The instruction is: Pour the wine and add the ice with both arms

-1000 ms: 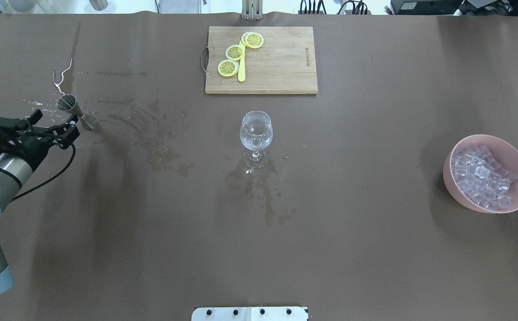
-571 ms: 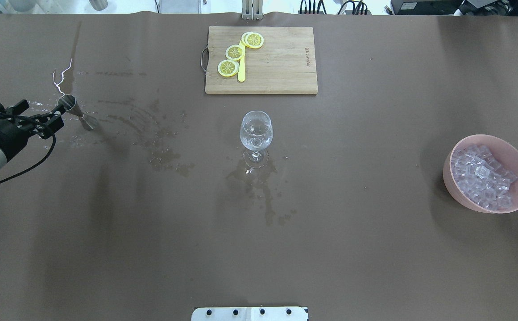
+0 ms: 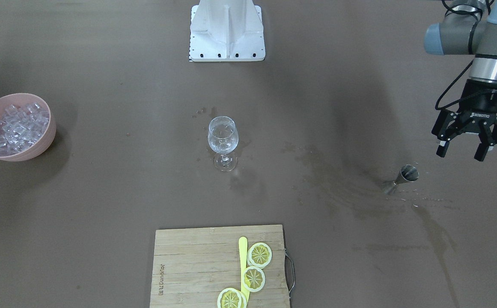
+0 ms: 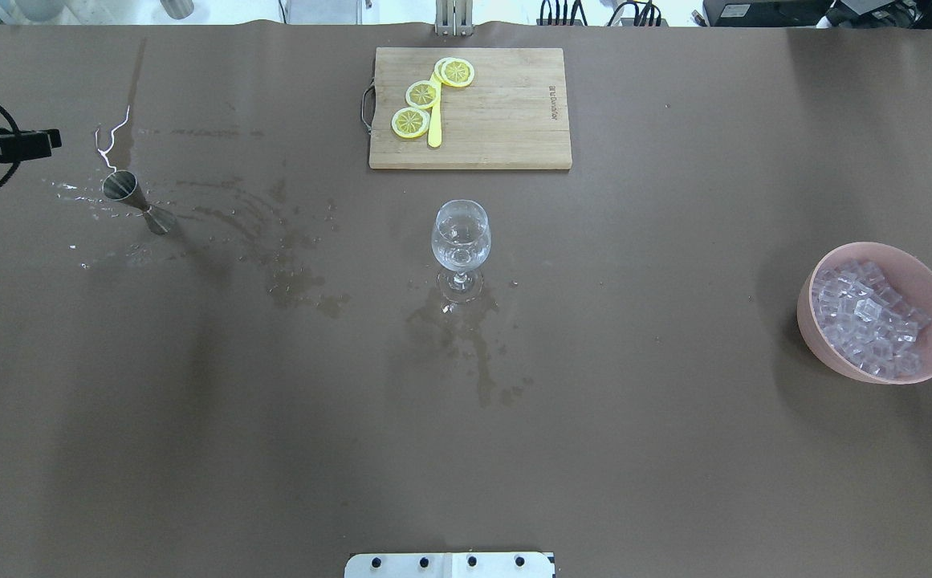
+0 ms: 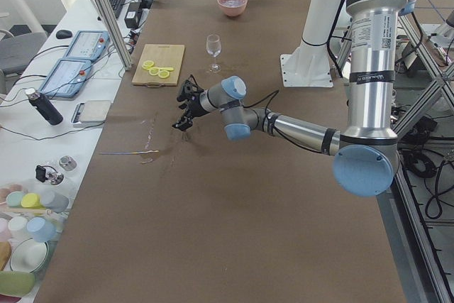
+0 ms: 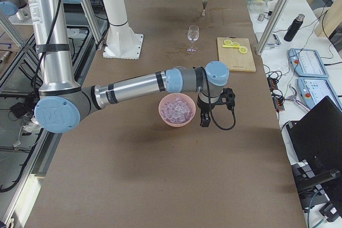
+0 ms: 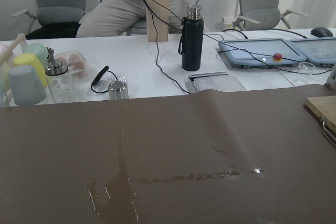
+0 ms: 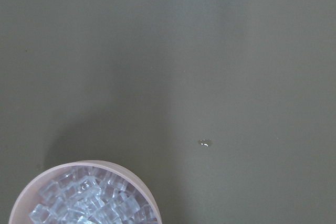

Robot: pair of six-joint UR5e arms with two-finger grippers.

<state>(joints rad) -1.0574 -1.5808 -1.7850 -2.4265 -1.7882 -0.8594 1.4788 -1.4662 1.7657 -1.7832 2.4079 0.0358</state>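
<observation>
The clear wine glass stands upright at the table's middle, also in the front view. The ice fills a pink bowl at the right, but at the left in the front view. A small metal jigger stands on wet table at the left. My left gripper is open and empty, raised and apart from the jigger; only its tip shows overhead. My right gripper hangs beside the bowl's outer side, seen only in the right side view; it is open. Its wrist view shows the ice.
A wooden cutting board with four lemon slices and a yellow knife lies at the far middle. Wet spill marks spread between jigger and glass. The white base block sits at the robot's side.
My left gripper has drawn back from beside the jigger toward the table's left edge and farther away. The jigger stays standing. Glass and bowl have not moved.
</observation>
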